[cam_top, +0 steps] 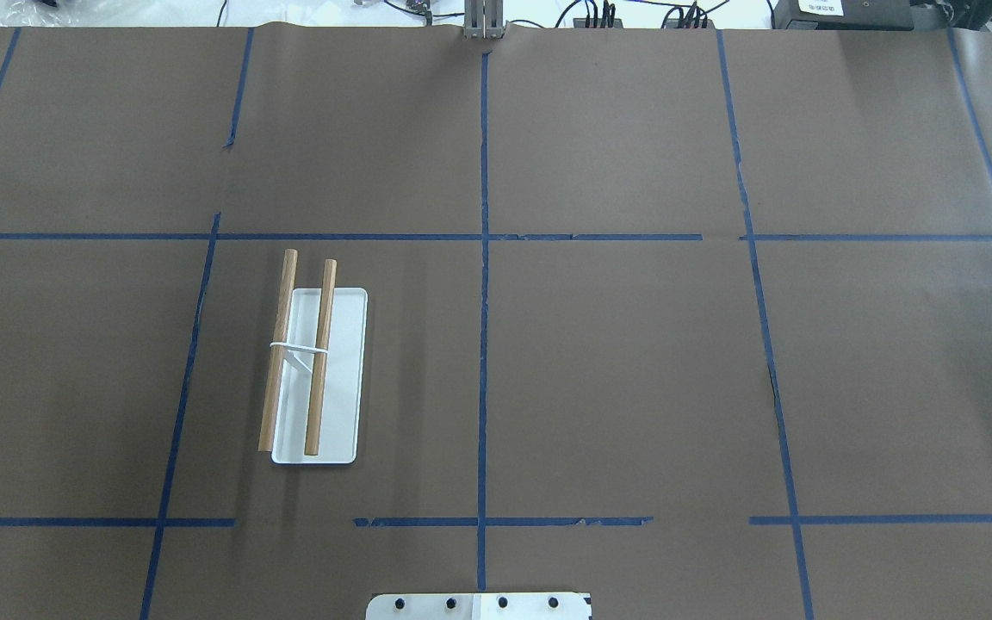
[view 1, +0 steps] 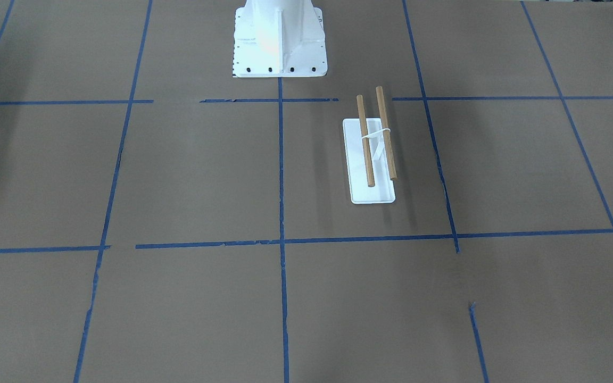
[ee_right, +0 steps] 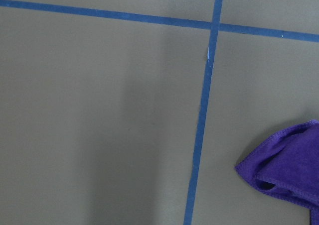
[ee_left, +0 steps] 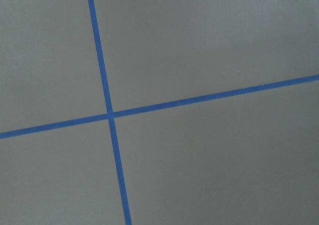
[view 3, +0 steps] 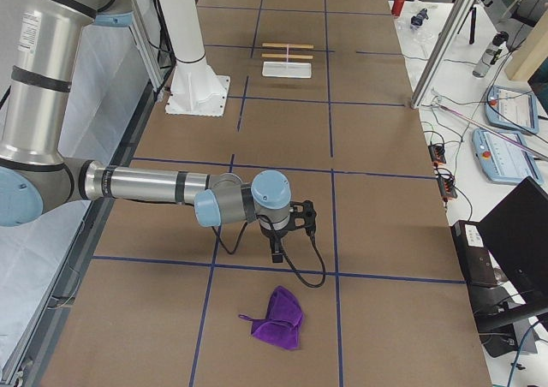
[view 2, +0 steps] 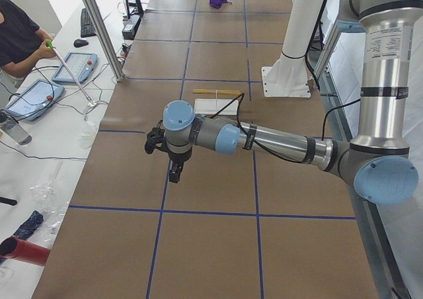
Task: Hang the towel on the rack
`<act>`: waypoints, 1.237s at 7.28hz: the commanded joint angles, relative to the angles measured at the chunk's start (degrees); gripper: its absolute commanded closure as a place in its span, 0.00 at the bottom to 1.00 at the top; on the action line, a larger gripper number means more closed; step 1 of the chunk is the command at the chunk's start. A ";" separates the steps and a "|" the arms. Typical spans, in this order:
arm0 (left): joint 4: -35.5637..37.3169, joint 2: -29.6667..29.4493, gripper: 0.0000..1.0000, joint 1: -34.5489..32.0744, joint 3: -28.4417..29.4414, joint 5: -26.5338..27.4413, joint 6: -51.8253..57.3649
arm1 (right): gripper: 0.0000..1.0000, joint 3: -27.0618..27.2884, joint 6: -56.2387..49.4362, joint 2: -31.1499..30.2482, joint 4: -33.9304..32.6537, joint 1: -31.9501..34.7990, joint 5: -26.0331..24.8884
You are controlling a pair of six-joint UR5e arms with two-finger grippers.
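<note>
— Where's the towel?
— Closest to us, at the table's right-hand end. The purple towel (view 3: 276, 318) is bunched in a heap on the brown table (view 3: 385, 190). It has no real long side, just a small tail poking toward the robot's side.
— And the pincer?
— The right gripper (view 3: 276, 250) hangs pointing down just beyond it, toward the middle of the table, not touching. I can't tell from here whether its fingers are apart or together.
— So that arm takes it?
— I'd say so; it's much the nearer one. It would need to come back toward this end and drop.
— The rack?
— Well off, on the robot's left half. The rack (view 3: 287, 70) is bare, with its dowels (cam_top: 318, 387) running across the table's width.
— The other arm?
— The left gripper (view 2: 174, 175) is farther yet, over the paper beyond the rack. I can't tell its fingers either.
</note>
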 commanded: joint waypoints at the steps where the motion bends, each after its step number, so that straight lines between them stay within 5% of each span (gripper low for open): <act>1: -1.10 0.55 0.00 1.76 0.10 -0.16 -0.43 | 0.01 -0.81 0.26 0.17 -0.12 -1.44 -2.86; 3: -1.10 0.55 0.00 1.85 -0.08 -0.24 -0.70 | 0.11 -10.34 0.00 3.83 0.14 -1.35 -2.95; 7: -1.10 0.55 0.00 2.03 -0.08 -0.24 -0.79 | 0.12 -22.23 0.35 8.86 0.92 0.14 -7.26; 9: -1.10 0.55 0.00 2.03 0.01 -0.16 -0.79 | 0.19 -28.91 0.35 10.19 6.61 3.92 -7.34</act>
